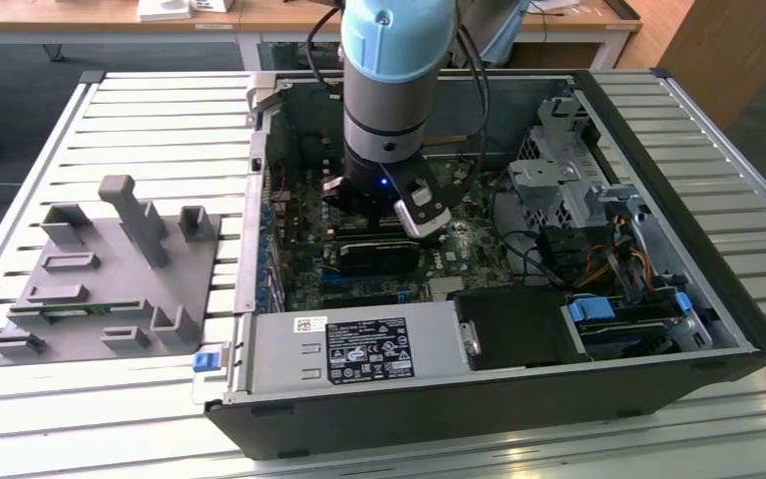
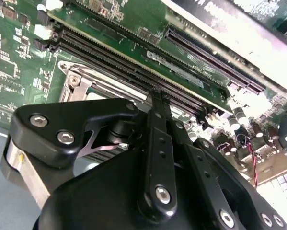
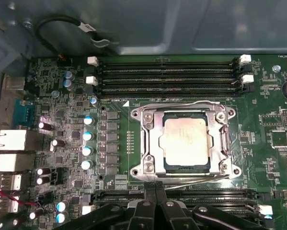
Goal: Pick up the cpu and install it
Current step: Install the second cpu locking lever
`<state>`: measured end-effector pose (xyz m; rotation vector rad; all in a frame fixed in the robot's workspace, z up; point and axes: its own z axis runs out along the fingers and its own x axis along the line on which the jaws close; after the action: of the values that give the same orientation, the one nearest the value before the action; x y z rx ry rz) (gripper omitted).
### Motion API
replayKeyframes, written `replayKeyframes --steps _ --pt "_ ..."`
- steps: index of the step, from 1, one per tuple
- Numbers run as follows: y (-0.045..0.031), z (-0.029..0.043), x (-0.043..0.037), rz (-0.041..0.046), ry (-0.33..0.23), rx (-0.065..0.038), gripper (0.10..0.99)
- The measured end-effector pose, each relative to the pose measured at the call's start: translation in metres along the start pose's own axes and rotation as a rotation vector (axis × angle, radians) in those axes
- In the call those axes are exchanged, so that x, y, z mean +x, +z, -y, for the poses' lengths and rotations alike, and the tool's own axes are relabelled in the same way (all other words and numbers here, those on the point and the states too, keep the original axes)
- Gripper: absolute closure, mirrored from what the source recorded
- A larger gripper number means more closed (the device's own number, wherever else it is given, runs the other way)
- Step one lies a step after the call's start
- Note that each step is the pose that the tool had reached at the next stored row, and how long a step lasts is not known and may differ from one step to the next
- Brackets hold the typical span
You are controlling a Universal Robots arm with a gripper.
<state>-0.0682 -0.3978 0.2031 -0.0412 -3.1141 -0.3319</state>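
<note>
sitting cpu [image 3: 187, 142], seemingly socketed, slatted table [image 1: 157, 130]

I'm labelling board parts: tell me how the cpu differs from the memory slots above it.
The cpu is a square with a pale, shiny metal top; the memory slots are long, narrow and black. The cpu lies inside a silver metal socket frame; the memory slots sit bare on the green board, with white latches at some ends. Both lie flat on the same motherboard.

Dull-sheened metal cpu [image 3: 187, 142] in a shiny steel socket frame [image 3: 151, 143].
</note>
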Motion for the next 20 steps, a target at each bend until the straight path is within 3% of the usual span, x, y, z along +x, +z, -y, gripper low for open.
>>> replayKeyframes --steps 7,10,15,20 --pt "-0.0019 0.0110 0.0049 0.0004 0.000 -0.028 0.980" --pt "-0.0006 0.0114 0.0059 0.0004 -0.001 -0.042 0.980" --pt "0.0033 0.0123 0.0102 0.0006 -0.001 -0.055 0.980" --pt "0.0065 0.0123 0.0115 0.0003 -0.001 -0.078 0.980"
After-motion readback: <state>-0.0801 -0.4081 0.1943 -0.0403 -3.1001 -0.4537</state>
